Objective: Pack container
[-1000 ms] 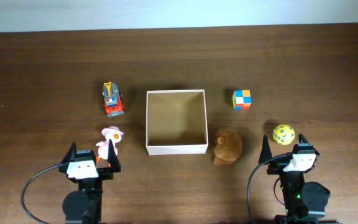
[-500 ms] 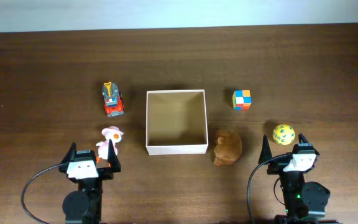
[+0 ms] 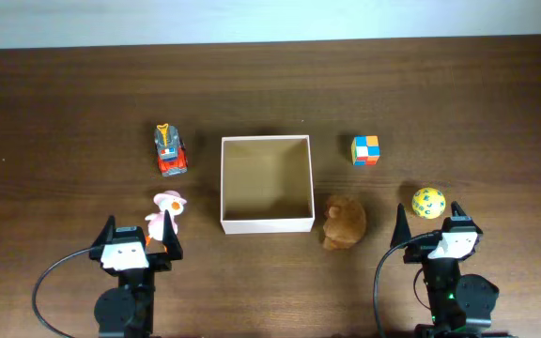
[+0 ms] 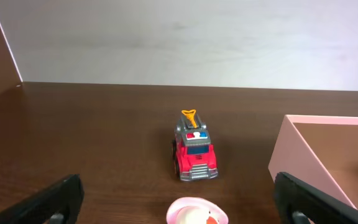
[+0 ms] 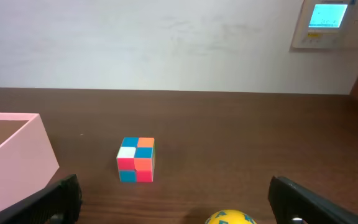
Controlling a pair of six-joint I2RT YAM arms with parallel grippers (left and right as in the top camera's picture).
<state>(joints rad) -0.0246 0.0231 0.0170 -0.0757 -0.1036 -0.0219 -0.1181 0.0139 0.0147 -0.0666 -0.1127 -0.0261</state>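
The container (image 3: 267, 223), a square white-walled box with a tan inside, stands empty at the table's middle; a far corner shows in each wrist view (image 4: 303, 155) (image 5: 23, 149). My left gripper (image 3: 142, 237) is open near the front edge, with a pink-hatted duck figure (image 3: 166, 215) (image 4: 197, 213) just ahead of its fingers. Farther out stands a red toy truck (image 3: 169, 150) (image 4: 194, 151). My right gripper (image 3: 430, 225) is open too, a yellow ball (image 3: 428, 202) (image 5: 230, 218) close in front of it. Beyond lies a colour cube (image 3: 365, 149) (image 5: 137, 159).
A brown plush toy (image 3: 344, 222) lies against the container's right front corner. A pale wall (image 5: 166, 43) rises behind the table's far edge, with a small display panel (image 5: 329, 22) mounted on it at the right.
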